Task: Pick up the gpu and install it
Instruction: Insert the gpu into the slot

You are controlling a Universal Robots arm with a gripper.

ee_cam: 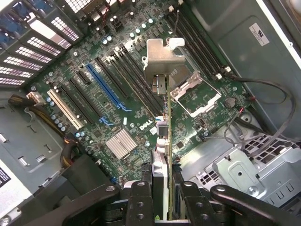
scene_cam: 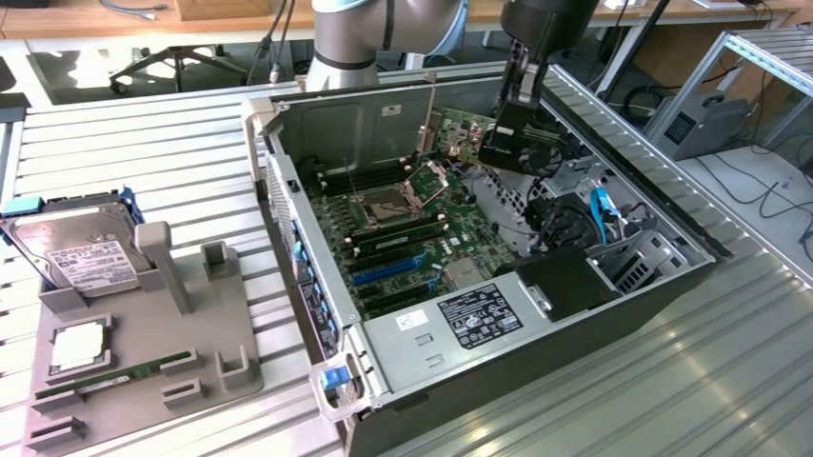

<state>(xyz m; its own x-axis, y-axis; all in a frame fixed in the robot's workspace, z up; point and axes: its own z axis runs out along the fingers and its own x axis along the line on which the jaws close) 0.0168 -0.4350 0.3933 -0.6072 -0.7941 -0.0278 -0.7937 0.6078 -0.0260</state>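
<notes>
My gripper (scene_cam: 519, 145) hangs over the open computer case (scene_cam: 324, 314), shut on the gpu (scene_cam: 465, 136). The card is held on edge, its green board facing the exterior view and its pale metal bracket (scene_cam: 429, 112) standing upright at the end toward the case's back wall. In the wrist view the gpu (ee_cam: 167, 141) runs edge-on from between my fingers (ee_cam: 141, 200) out to the bracket (ee_cam: 163, 57). It floats above the motherboard (ee_cam: 136, 117), apart from it, away from the long blue slot (ee_cam: 106, 89).
A grey fixture tray (scene_cam: 140, 381) on the exterior view's left carries a silver hard drive (scene_cam: 79, 249), a processor chip (scene_cam: 79, 345) and a green memory stick (scene_cam: 109, 378). Inside the case sit the power supply (scene_cam: 470, 319) and blue cables (scene_cam: 600, 214).
</notes>
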